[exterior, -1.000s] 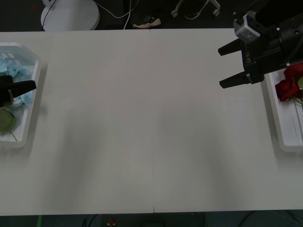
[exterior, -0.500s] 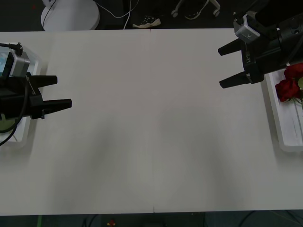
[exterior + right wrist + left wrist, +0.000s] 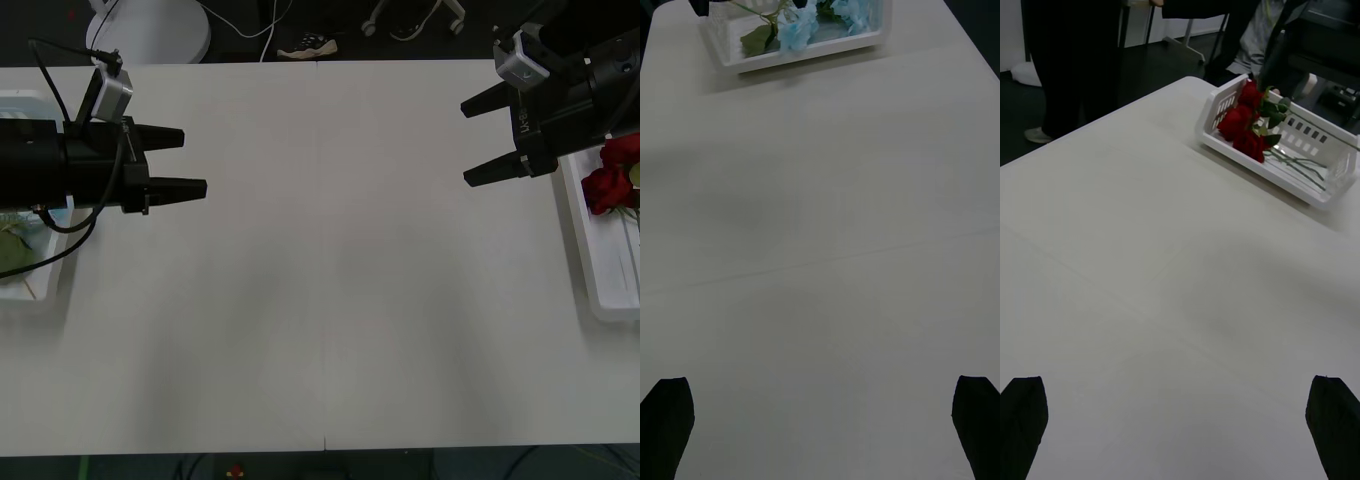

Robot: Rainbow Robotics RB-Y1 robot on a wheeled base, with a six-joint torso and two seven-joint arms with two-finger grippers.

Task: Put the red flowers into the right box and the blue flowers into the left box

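A: Hidden or cut off?
B: Left box [image 3: 40, 290] largely masked by left arm in front view; right box [image 3: 600, 290] cropped by picture edge.

A: Surface, room?
B: Plain white table [image 3: 330, 280]; dark floor beyond, white round base [image 3: 148, 30] at far edge.

A: Contents?
B: Red flowers [image 3: 1244, 124] lying in right box, blooms bunched at one end, stems along it. Blue flowers [image 3: 809, 19] lying in left box with green leaves.

A: Pincers?
B: Left gripper [image 3: 190, 162] released, hovering beside left box, holding nothing. Right gripper [image 3: 478, 140] spread wide, empty, beside right box.
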